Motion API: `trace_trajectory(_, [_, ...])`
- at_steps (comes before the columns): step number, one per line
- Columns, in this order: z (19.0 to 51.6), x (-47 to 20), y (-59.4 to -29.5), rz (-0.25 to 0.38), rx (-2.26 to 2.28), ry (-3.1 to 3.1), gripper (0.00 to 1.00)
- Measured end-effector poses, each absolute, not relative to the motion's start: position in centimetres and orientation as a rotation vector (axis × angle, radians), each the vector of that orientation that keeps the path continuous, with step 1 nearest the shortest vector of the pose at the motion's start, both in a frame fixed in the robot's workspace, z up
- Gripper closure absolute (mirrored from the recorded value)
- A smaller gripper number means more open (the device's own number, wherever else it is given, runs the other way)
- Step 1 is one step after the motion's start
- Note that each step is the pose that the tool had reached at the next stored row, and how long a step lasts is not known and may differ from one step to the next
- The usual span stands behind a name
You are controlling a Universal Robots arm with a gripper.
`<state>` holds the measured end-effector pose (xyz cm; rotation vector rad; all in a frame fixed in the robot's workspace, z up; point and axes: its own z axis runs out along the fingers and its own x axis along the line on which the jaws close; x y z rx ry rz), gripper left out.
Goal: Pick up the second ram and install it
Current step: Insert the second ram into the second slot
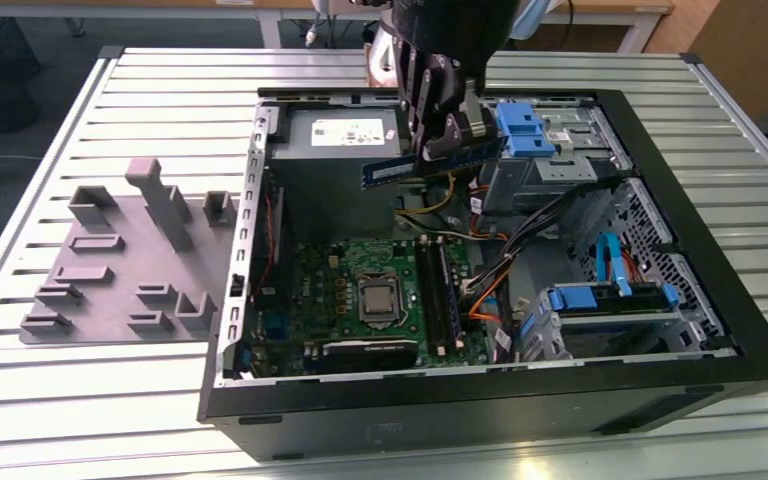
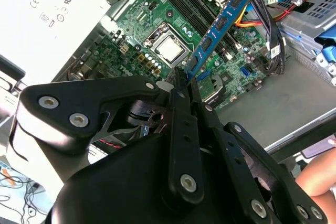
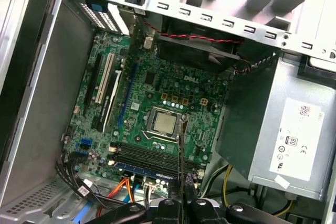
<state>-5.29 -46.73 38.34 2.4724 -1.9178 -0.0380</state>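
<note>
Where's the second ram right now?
The second ram is clamped in the gripper, held in the air above the open computer case, over the motherboard, near the RAM slots.
</note>
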Motion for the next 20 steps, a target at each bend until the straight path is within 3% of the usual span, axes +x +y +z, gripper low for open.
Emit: trace_trajectory(20, [38.34, -5.29, -46.73, -0.038, 2.495, -1.888, 0.86])
